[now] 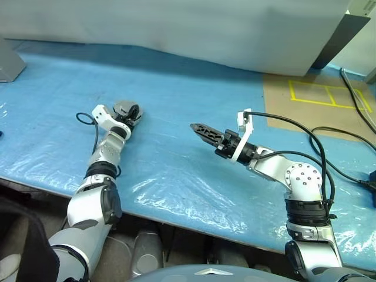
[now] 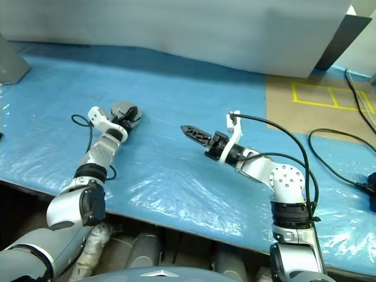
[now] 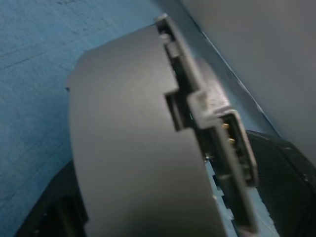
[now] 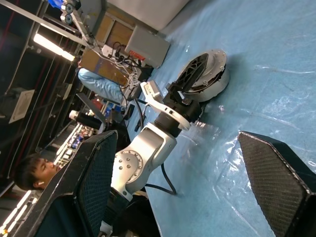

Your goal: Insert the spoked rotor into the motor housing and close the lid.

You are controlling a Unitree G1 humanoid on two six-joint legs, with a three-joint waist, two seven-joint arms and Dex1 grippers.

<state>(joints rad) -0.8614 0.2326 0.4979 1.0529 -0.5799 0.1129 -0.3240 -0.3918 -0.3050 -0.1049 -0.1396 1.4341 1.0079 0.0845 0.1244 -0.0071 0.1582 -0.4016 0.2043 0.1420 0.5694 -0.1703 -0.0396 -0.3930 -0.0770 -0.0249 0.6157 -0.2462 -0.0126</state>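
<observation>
Surface: blue plastic sheet (image 1: 176,153) covering the table, wrinkled and glossy near the front edge; a grey wall panel (image 1: 176,29) stands along the far side.
Left gripper (image 1: 133,113): lying low at the motor housing (image 2: 124,111) on the left part of the sheet; one finger rests across the housing's top, and the claw stands wide, though I cannot tell whether it is still moving.
Housing and lid: in the left wrist view the grey puck fills the frame edge-on, the lid (image 3: 232,148) nearly down on the body with a narrow seam showing.
Spoked rotor: not visible by itself; judged to be inside already.
Right gripper (image 1: 202,132): hovering mid-table, well apart from the housing, fingers spread and empty.
Far right: brown board (image 1: 317,106) with yellow tape marks; black cables (image 1: 352,135).
Risk: if the left finger drags as it withdraws, it could lift the lid or slide the puck on the slick plastic, leaving the seam unclosed.
</observation>
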